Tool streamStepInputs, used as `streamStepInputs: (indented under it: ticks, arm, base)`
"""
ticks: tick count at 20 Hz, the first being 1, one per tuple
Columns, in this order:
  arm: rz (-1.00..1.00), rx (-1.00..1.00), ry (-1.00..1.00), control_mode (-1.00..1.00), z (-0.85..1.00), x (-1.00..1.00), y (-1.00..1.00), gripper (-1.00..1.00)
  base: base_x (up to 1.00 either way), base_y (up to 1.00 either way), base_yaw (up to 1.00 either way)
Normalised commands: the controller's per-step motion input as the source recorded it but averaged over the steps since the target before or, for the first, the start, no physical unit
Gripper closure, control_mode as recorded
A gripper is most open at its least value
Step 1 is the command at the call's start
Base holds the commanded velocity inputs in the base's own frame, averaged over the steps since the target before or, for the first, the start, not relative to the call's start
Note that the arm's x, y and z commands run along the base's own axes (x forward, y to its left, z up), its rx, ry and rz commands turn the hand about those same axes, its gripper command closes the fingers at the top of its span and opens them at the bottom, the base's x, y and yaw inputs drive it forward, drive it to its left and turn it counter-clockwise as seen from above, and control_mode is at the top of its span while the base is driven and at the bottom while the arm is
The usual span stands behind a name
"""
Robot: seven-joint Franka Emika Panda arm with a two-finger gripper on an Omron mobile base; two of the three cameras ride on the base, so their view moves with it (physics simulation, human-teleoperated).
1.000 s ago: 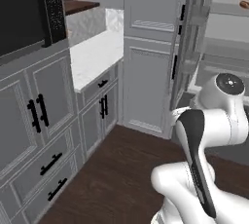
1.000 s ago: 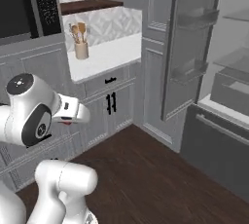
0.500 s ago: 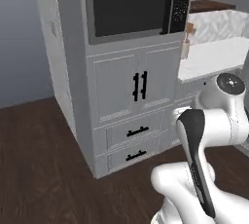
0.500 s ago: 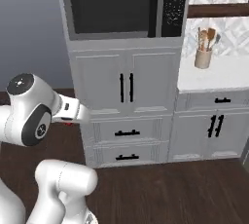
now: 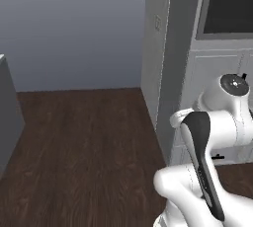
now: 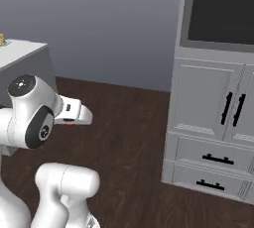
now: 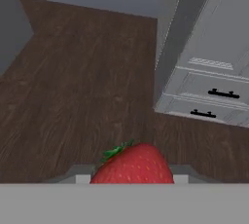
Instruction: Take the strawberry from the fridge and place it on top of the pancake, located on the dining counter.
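Filling the 6 o'clock edge of the hand view, the strawberry (image 7: 132, 164) is bright red, dotted with pale seeds, with green leaves at its 10 o'clock side; it sits right at the claw (image 7: 132, 178), held above the dark wood floor (image 7: 73, 96), and the claw looks closed on it, though its tips are hidden. At 3 o'clock stands a grey cabinet (image 7: 214, 72) with black drawer handles.

The right base view adds a red speck under the claw (image 6: 73, 120), and the dining tabletop (image 6: 22, 53) corner at 9 o'clock.

The left base view gives the arm (image 5: 207, 162) at 4 o'clock and a grey wall (image 5: 69, 28).
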Motion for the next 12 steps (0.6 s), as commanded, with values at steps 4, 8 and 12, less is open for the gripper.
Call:
streamStepInputs:
  ticks: [4,8,12]
  arm:
    - [0.0,0.0,0.0,1.0,0.0,0.0,0.0,1.0]
    - [0.0,0.0,0.0,1.0,0.0,0.0,0.0,1.0]
    - [0.0,0.0,0.0,1.0,0.0,0.0,0.0,1.0]
  base:
    - [0.51,1.0,0.21]
    - [0.81,1.0,0.02]
    - [0.8,0.89,-0.1]
